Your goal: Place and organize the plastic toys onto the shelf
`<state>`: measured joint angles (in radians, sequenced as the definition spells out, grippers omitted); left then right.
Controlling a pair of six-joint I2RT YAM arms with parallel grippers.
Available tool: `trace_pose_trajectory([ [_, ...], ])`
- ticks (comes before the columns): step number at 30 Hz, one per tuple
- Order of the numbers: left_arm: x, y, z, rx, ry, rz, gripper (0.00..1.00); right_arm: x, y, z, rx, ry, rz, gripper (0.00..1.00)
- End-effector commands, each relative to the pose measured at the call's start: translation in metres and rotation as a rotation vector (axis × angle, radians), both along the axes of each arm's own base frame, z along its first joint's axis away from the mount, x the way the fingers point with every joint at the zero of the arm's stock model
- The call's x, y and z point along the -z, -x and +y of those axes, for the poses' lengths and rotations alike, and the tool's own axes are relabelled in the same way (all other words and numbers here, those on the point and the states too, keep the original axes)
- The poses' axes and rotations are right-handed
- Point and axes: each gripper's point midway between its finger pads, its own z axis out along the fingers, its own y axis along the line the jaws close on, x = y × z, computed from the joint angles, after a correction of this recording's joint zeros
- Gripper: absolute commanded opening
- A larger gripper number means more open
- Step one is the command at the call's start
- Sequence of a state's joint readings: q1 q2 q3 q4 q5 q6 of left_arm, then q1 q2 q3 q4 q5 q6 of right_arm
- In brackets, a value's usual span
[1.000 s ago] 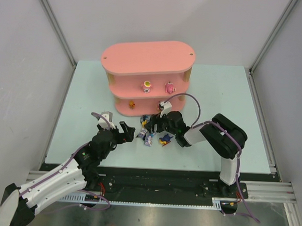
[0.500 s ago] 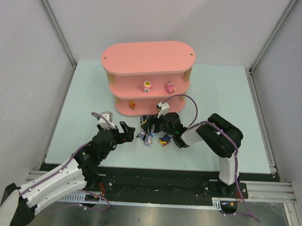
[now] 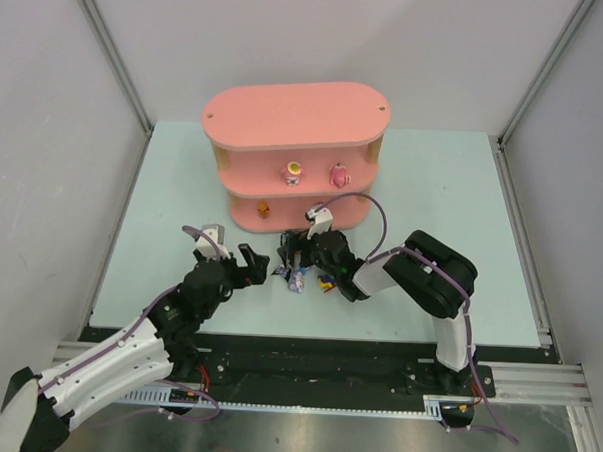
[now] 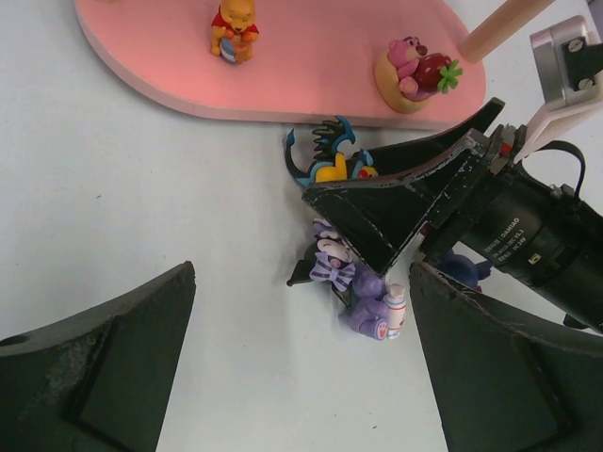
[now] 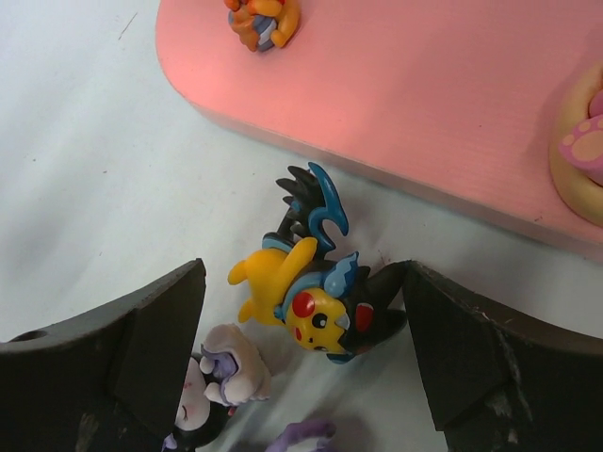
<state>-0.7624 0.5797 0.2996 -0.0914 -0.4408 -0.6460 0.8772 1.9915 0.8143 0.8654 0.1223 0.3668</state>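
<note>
Right wrist view: right claw point(image 5: 306, 282), fingers apart, straddles a yellow black-eared toy point(image 5: 303, 306) lying on the tabletop point(image 5: 85, 169) beside the shelf point(image 5: 424, 104). Left claw point(image 4: 303, 282) stands apart, empty.

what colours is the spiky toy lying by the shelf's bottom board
The spiky toy is yellow with black-and-blue spikes, red cheek; clearest in right wrist view.

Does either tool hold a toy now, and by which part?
Nothing is held. The right tool stands open around the yellow figurine on the table; the left tool is open too.
</note>
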Motion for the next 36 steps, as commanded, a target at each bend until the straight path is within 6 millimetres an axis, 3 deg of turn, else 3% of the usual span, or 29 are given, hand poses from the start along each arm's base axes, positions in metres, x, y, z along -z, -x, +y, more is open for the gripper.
trace_pose_trajectory([
  [1,0.001,-0.001,0.001,0.003,0.0,-0.009,1.0,0.018,-0.011,-0.01,0.082,0.092,-0.01,0.9],
  [8,0.001,-0.001,0.001,0.003,0.001,-0.008,1.0,0.027,-0.01,-0.012,0.121,0.155,-0.027,0.87],
  [10,0.003,0.0,0.001,0.005,0.0,-0.007,1.0,0.027,-0.01,-0.012,0.124,0.157,-0.027,0.81],
  [19,0.003,0.0,0.002,0.003,0.002,-0.006,1.0,0.032,-0.005,-0.01,0.108,0.17,-0.023,0.51],
  [22,0.003,0.0,0.002,0.002,0.002,-0.004,1.0,0.03,-0.002,-0.008,0.094,0.176,-0.022,0.39],
  [24,0.003,0.0,0.002,0.001,0.003,-0.005,1.0,0.03,-0.001,-0.009,0.097,0.183,-0.019,0.24],
  [26,0.003,0.0,0.003,0.001,0.002,-0.004,1.0,0.026,0.002,-0.009,0.096,0.188,-0.018,0.11],
  [29,0.002,0.001,0.004,-0.002,0.0,-0.004,1.0,0.013,0.005,-0.008,0.098,0.194,-0.034,0.04],
  [31,0.001,0.001,0.004,-0.004,0.003,-0.006,1.0,0.006,0.006,-0.012,0.108,0.207,-0.048,0.01],
  [36,-0.003,0.002,0.006,-0.009,0.012,-0.01,1.0,-0.033,0.015,-0.012,0.11,0.182,-0.09,0.0],
])
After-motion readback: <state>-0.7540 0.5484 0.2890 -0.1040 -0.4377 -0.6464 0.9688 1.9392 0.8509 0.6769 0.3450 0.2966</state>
